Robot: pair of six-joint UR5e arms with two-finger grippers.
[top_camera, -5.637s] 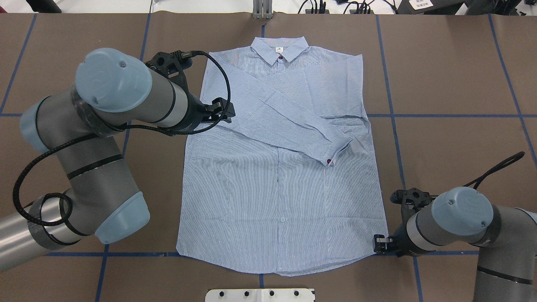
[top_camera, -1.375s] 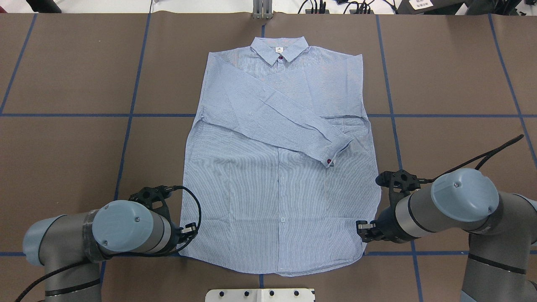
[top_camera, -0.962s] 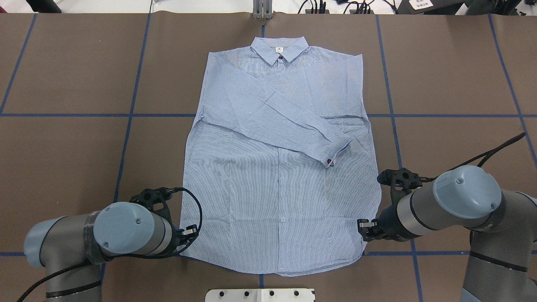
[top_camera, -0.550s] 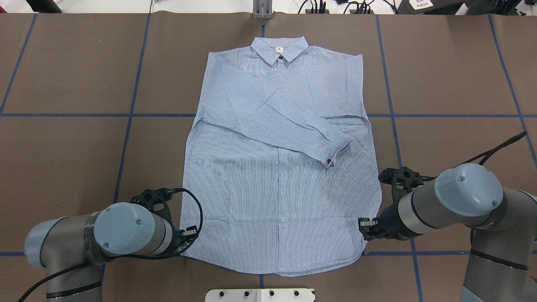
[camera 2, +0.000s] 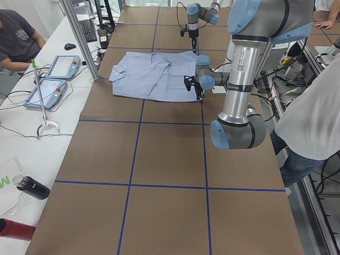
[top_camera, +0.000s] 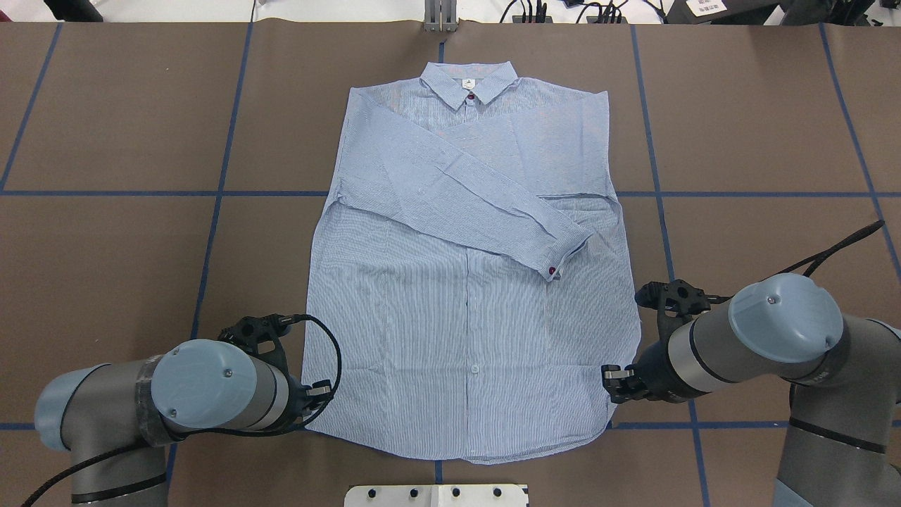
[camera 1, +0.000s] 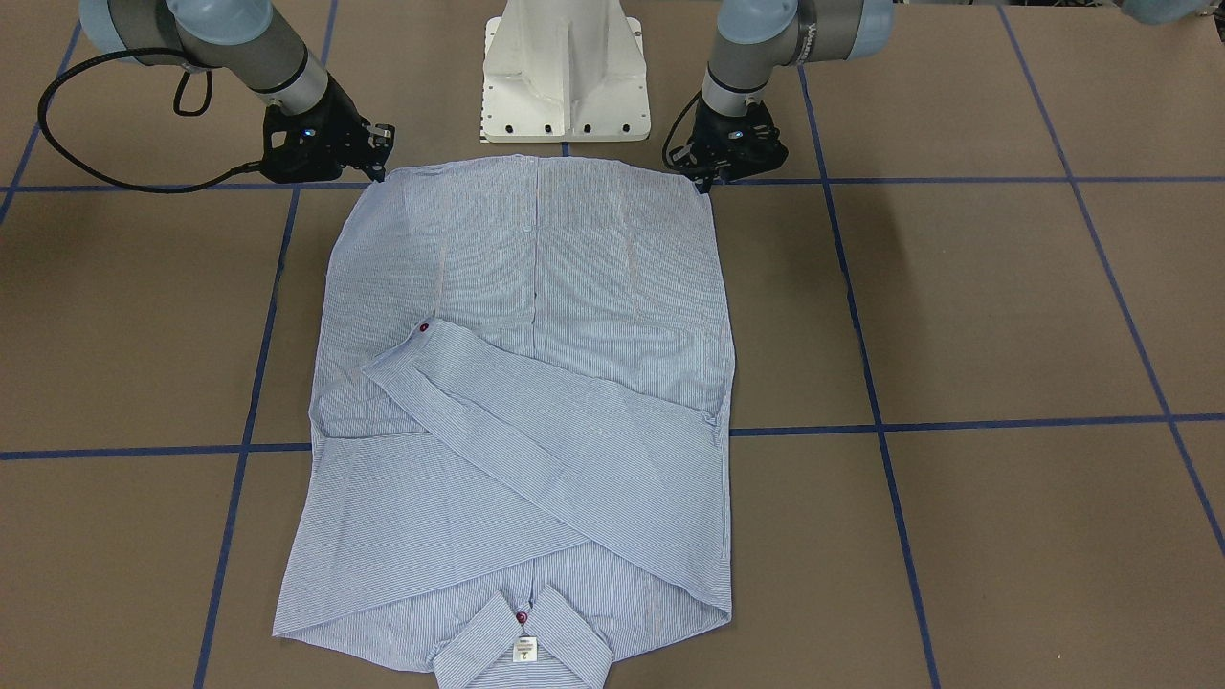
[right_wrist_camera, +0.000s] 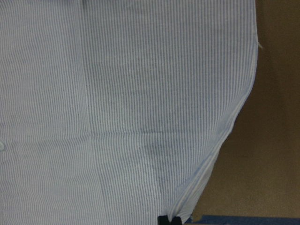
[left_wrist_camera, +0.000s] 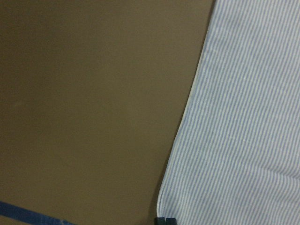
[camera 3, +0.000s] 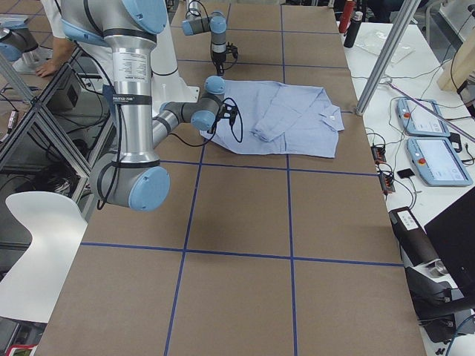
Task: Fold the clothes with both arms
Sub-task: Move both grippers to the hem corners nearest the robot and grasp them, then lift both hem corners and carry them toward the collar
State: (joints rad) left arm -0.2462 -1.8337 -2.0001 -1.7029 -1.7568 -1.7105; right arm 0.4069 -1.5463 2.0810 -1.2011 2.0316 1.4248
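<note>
One brown table (top_camera: 105, 267), marked into large squares by blue tape lines (top_camera: 219, 193).

Two grey arms with light blue joint caps, reaching in low from the robot-side edge. Left arm (top_camera: 105, 408) bent down at one end of the hem, right arm (top_camera: 781, 331) at the other end.

One light blue and white finely striped shirt (top_camera: 422, 338), spread flat on the table's middle. Front up, hem toward the robot-side edge, collar toward the operators' edge.

One white pedestal base (camera 1: 565, 67) at the robot-side edge, just beyond the hem's middle.

One long sleeve (top_camera: 479, 204) folded slantwise over the chest, with its cuff (top_camera: 563, 257) ending near the shirt's side seam on the right arm's side.

One pointed collar (top_camera: 440, 81), lying flat and closed.

Two black pincers, each at a hem corner. Left pincer (top_camera: 322, 389) touching the cloth at its corner. From the left wrist, dark fingertips (left_wrist_camera: 164, 221) pressed together right on the corner seam, pinching the shirt. Right pincer (top_camera: 609, 377) at the opposite corner. From the right wrist, fingertips (right_wrist_camera: 168, 220) likewise closed on the hem's curved edge, with the side seam beside it drawn slightly inward.

One white neck label (camera 1: 523, 650) inside the collar.

Two dark red buttons in plain view: one at the collar (camera 1: 522, 619), one on the cuff (camera 1: 424, 328).
</note>
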